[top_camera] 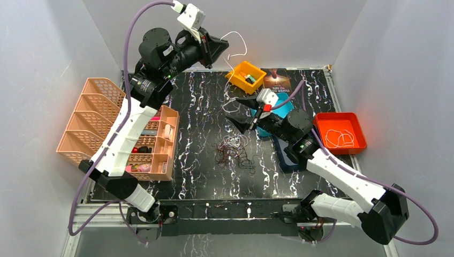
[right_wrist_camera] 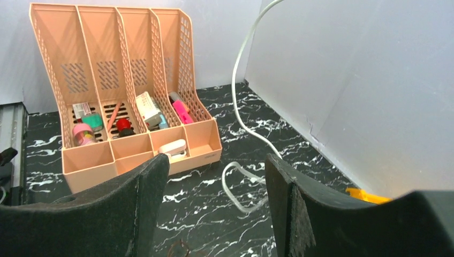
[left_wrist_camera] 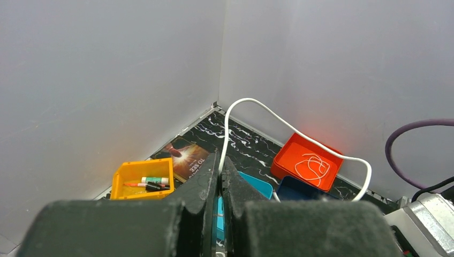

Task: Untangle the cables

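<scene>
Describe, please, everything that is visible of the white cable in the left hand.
The white cable is thin, smooth and looks plastic-coated. The shut left hand pinches it high above the table. From the hand it rises in a wide arch, then hangs down; its lower part hangs in a loose loop above the black marbled surface. I cannot see where it ends.

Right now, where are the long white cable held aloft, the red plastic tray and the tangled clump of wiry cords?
long white cable (left_wrist_camera: 227,128): left wrist view, upright stretch
red plastic tray (top_camera: 338,114): top view, far rim
tangled clump of cords (top_camera: 233,151): top view, middle
</scene>
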You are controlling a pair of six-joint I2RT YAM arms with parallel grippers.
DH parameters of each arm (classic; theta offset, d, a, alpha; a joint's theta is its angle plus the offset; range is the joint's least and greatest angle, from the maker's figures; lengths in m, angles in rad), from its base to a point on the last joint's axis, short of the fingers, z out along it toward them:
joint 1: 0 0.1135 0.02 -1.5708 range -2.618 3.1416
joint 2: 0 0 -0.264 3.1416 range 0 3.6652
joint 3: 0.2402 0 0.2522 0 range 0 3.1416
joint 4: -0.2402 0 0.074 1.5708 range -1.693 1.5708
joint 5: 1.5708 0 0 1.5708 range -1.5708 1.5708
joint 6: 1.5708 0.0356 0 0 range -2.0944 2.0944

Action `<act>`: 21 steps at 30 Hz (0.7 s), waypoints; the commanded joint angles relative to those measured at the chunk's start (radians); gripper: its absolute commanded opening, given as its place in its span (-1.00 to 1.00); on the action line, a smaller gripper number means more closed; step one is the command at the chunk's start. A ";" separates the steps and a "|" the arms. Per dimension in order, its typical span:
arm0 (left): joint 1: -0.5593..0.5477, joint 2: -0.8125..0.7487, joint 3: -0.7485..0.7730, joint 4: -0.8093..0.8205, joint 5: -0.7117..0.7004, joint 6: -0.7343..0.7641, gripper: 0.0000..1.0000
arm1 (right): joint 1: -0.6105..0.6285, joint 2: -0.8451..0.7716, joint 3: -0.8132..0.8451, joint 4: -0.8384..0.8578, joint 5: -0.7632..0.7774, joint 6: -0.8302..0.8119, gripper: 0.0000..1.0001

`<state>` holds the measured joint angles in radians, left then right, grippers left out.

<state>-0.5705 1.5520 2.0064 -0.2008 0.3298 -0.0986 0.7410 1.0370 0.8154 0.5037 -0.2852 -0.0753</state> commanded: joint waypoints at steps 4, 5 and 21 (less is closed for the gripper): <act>0.002 -0.045 0.002 0.023 0.026 -0.015 -1.00 | 0.002 0.046 0.073 0.195 0.008 -0.065 0.47; 0.002 -0.045 0.002 0.021 0.027 -0.015 -1.00 | 0.003 0.048 0.074 0.200 0.014 -0.071 0.47; 0.003 -0.050 -0.004 0.017 0.013 -0.009 -1.00 | 0.003 -0.019 0.078 0.069 -0.078 -0.084 0.30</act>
<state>-0.5705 1.5520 2.0033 -0.2020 0.3370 -0.1055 0.7410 1.0546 0.8474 0.5800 -0.3210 -0.1577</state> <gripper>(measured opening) 0.010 0.660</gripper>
